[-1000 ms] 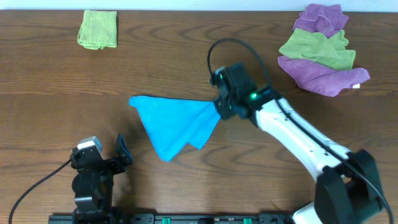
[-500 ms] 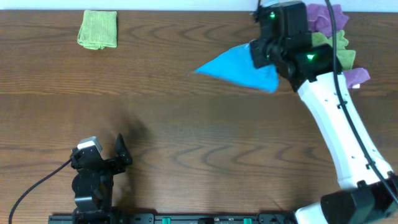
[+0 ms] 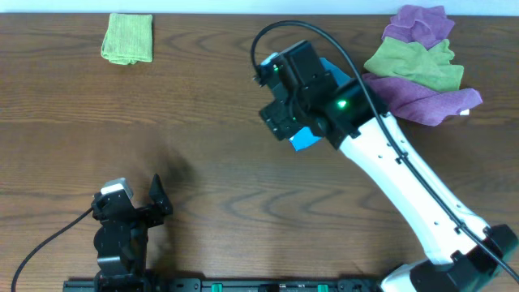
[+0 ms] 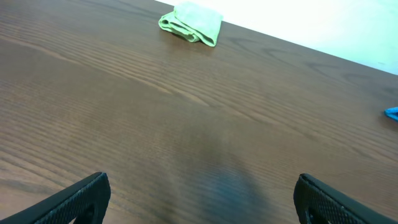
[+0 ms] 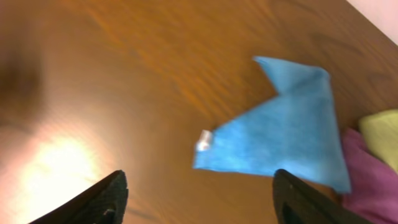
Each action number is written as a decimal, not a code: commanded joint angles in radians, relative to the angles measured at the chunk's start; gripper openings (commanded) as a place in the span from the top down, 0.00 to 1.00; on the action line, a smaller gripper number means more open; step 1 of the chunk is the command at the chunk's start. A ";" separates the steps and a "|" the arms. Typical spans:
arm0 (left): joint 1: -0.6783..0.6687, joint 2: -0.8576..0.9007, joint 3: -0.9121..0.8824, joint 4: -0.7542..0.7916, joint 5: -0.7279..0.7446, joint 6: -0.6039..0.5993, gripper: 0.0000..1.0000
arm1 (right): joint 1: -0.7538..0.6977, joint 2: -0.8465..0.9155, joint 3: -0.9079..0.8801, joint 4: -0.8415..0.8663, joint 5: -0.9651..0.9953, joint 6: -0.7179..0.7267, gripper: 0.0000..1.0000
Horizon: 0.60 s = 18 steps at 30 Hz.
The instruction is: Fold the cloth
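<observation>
The cloth (image 5: 286,134), bright sky-blue, lies crumpled in a rough folded wedge on the wooden table, a white tag at its near corner. From overhead only slivers of the cloth (image 3: 306,140) show from under my right wrist, which hangs over it. My right gripper (image 5: 199,200) is open just short of the cloth, with bare table between its fingers. My left gripper (image 4: 199,200) is open wide above bare wood at the front left, far from the cloth (image 4: 392,112), whose tip shows at the right edge.
A folded lime-green cloth (image 3: 128,37) lies at the back left. A heap of purple and lime-green cloths (image 3: 418,69) sits at the back right, right beside the blue cloth. The table's far edge runs close behind both.
My right gripper carried the cloth from the table's middle up toward the back right, then opened and let it go. The arm has since swung back left. The left arm stayed put.
</observation>
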 commanded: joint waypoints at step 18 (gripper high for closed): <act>-0.003 -0.006 -0.020 -0.005 -0.009 0.018 0.05 | -0.192 0.370 -0.122 0.568 0.024 -0.130 0.47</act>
